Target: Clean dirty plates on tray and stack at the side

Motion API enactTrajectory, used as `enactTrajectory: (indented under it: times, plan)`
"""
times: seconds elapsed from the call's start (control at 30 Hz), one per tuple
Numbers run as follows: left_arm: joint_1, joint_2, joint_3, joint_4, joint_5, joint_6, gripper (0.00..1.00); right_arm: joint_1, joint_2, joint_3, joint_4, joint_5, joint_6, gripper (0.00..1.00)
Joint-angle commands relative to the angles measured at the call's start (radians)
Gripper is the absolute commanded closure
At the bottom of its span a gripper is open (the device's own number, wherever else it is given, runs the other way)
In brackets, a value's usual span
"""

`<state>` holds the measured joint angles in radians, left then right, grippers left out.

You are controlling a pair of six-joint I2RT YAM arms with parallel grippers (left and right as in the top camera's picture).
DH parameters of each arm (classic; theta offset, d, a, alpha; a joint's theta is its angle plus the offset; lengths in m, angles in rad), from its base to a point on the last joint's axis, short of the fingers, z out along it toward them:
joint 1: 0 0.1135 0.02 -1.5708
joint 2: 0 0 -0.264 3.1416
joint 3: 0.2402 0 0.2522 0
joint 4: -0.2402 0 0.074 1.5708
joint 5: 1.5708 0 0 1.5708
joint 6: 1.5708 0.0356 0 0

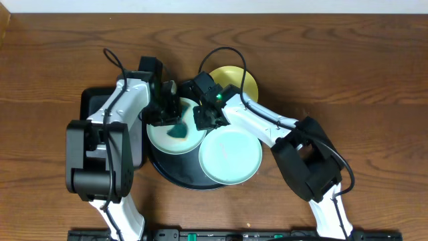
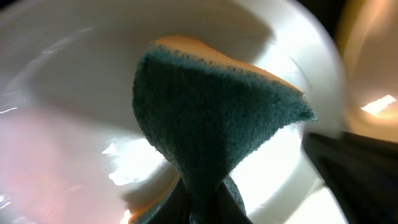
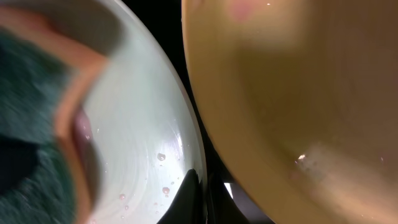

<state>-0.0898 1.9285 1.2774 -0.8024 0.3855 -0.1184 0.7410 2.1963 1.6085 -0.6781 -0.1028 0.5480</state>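
Overhead gives us layout: tray (image 1: 175, 171) holding sponged plate (image 1: 159, 139) and bare plate (image 1: 231, 157), both mint; yellow plate (image 1: 239, 75) just past far rim. Wrist cams add grips: left gripper (image 2: 203, 200) pinching sponge (image 2: 211, 112) on sponged plate, right gripper (image 3: 202, 194) clamping its rim.

The brown wooden bench (image 1: 374, 67) carries a large round black tray (image 1: 174, 178) midway between its left and right edges. A smaller black rectangular tray (image 1: 93, 104) lies just beside it toward the left edge. A yellow plate (image 1: 245, 77) sits at the round tray's far side; whether it rests on the bench cannot be told.
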Motion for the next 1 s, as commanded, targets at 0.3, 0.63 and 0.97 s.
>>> enactTrajectory:
  times: [0.3,0.63,0.97]
  plan:
    - [-0.003,0.010,0.069,0.060,-0.206,-0.150,0.93,0.000,0.021,0.003,-0.013,0.031,-0.007,0.99]
    - [0.069,-0.105,0.296,-0.209,-0.431,-0.202,0.93,0.000,0.021,0.003,-0.013,0.031,-0.010,0.99]
    - [0.312,-0.180,0.302,-0.375,-0.431,-0.201,0.92,-0.003,0.016,0.057,-0.028,-0.136,-0.177,0.99]
